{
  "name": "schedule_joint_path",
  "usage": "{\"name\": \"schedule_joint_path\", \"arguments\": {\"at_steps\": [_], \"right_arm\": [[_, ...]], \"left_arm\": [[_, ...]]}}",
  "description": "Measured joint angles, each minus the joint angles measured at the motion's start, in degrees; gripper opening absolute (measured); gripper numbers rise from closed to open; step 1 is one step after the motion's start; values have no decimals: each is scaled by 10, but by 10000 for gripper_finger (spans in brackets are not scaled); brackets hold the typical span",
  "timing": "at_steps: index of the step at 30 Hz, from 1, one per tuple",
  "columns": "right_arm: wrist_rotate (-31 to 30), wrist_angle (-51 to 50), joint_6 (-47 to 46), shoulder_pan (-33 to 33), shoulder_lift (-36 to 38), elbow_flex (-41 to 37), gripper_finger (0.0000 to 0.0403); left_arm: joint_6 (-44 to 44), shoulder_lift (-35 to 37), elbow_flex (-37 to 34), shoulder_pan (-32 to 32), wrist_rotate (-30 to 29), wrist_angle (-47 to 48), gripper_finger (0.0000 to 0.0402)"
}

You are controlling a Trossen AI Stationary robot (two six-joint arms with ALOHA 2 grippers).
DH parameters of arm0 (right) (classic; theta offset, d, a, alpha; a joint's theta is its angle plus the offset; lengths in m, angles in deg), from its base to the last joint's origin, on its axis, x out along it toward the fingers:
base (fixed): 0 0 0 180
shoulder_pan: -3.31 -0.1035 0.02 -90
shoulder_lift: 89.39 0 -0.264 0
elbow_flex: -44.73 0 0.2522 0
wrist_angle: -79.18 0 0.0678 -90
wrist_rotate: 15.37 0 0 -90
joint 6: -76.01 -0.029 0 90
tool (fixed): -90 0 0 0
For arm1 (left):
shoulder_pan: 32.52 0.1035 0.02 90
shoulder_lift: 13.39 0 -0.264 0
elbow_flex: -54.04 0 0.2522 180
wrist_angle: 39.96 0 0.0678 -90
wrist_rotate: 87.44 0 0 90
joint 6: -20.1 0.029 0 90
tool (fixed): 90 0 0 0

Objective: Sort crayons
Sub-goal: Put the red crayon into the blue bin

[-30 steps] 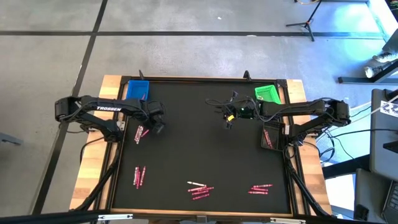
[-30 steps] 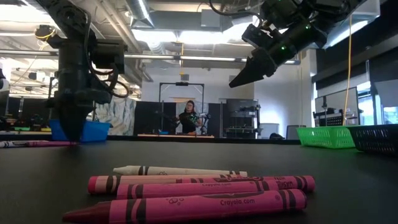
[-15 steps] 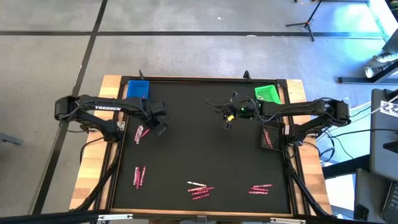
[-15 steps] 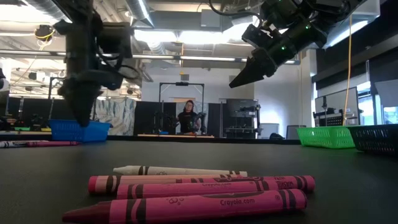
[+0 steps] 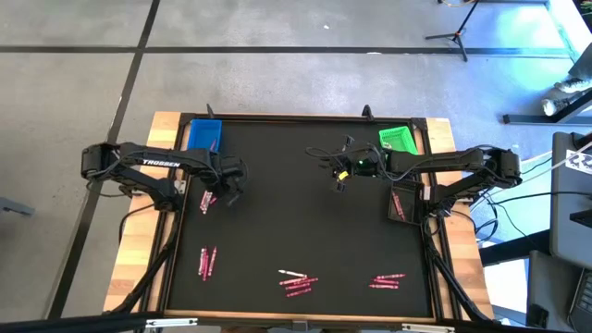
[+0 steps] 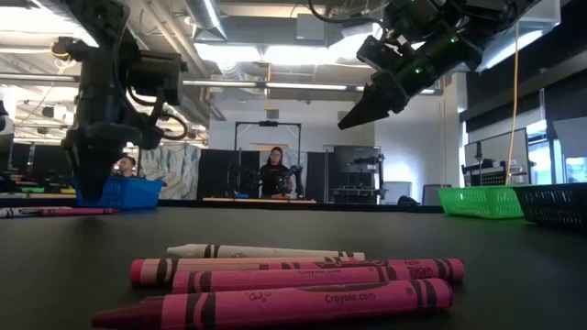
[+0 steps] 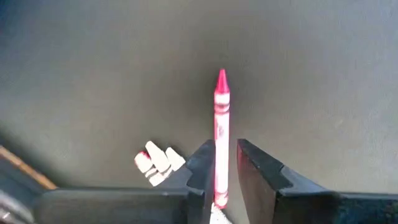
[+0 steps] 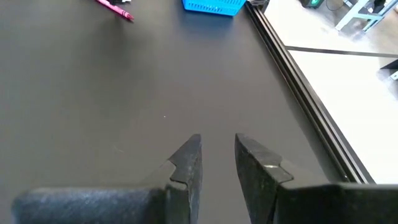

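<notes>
Pink crayons lie in small groups on the black table (image 5: pixel 296 222): one group near my left gripper (image 5: pixel 206 199), others along the near edge (image 5: pixel 207 263) (image 5: pixel 296 281) (image 5: pixel 388 279). My left gripper (image 7: pixel 226 146) (image 6: pixel 92 195) points down, just above the table and beside the blue tray (image 5: pixel 204 133). It is open, with one finger on either side of a pink crayon (image 7: pixel 221 118) that lies flat below it. Whitish crayon tips (image 7: pixel 158 163) lie next to that crayon. My right gripper (image 5: pixel 339 182) (image 8: pixel 217 149) hangs open and empty, high over the far middle.
A green tray (image 5: pixel 398 139) stands at the far right corner, and a dark basket (image 5: pixel 401 203) sits at the right edge. Wooden borders frame the table. Several crayons lie close to the low camera (image 6: pixel 293 275). Two people (image 6: pixel 275 172) (image 6: pixel 124 166) are in the room behind.
My left gripper has risen off the table, shifted a little toward the table's left edge and sunk again, and its wrist has rolled slightly. The crayons have stayed where they were.
</notes>
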Motion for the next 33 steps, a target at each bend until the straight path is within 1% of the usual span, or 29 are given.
{"name": "schedule_joint_path", "arguments": {"at_steps": [4, 7, 13, 18, 22, 30, 33], "right_arm": [[0, 1, 0, 0, 0, 0, 94], [0, 1, 0, 0, 0, 0, 94], [0, 1, 0, 0, 0, 0, 94], [0, 1, 0, 0, 0, 0, 94], [0, 1, 0, 0, 0, 0, 94], [1, 2, 0, 0, 0, 0, 94], [0, 2, 0, 0, 0, 0, 94]], "left_arm": [[0, 0, -8, 7, 12, -12, 96], [0, 0, -10, 8, 5, -10, 115], [1, -9, -10, 6, -22, -19, 120], [1, -35, -10, 5, -13, -19, 120], [6, -50, -10, 5, -10, -24, 102], [16, -50, -9, 5, -5, -37, 21], [17, -50, -9, 5, -7, -37, 6]]}}
